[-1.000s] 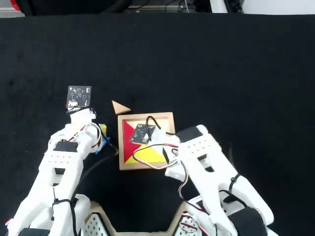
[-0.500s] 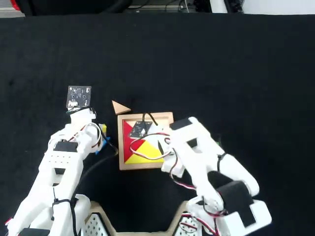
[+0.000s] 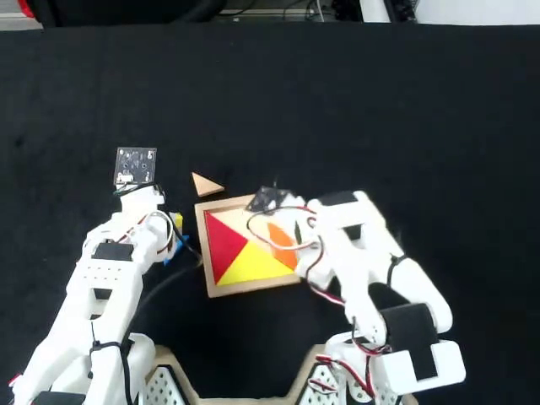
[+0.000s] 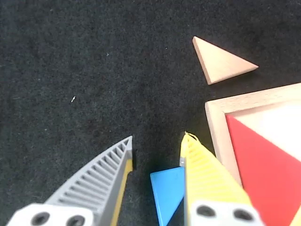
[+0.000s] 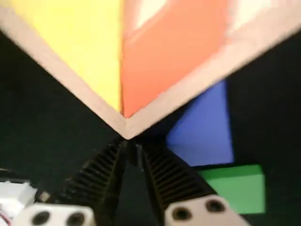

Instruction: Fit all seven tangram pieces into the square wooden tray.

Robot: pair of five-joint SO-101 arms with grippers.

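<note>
Three pcs sit in the tray (image 3: 203, 253) in the high view: red pc (image 3: 221, 240), yellow pc (image 3: 253, 263), orange pc (image 3: 283, 234). Vs 1 s ago the right arm (image 3: 354, 245) has shifted a little at the tray's right edge. The tray has turned a bit and is no longer square to the table edge, and the orange pc is now uncovered. Judged: 3 of 7 in, tray got nudged, 4 to go. Wood triangle (image 3: 207, 183) lies just off the tray's far-left corner. Left wrist view: left gripper (image 4: 158, 139) is spread, holding nothing. Blue triangle (image 4: 168, 190) lies on the table between its fingers, against the yellow one, beside the tray's left edge. Right wrist view: right gripper (image 5: 131, 155) is clenched on nothing, tips right at a tray corner. Blue pc (image 5: 207, 127) and green pc (image 5: 235, 188) lie outside the rim by the orange pc.
</note>
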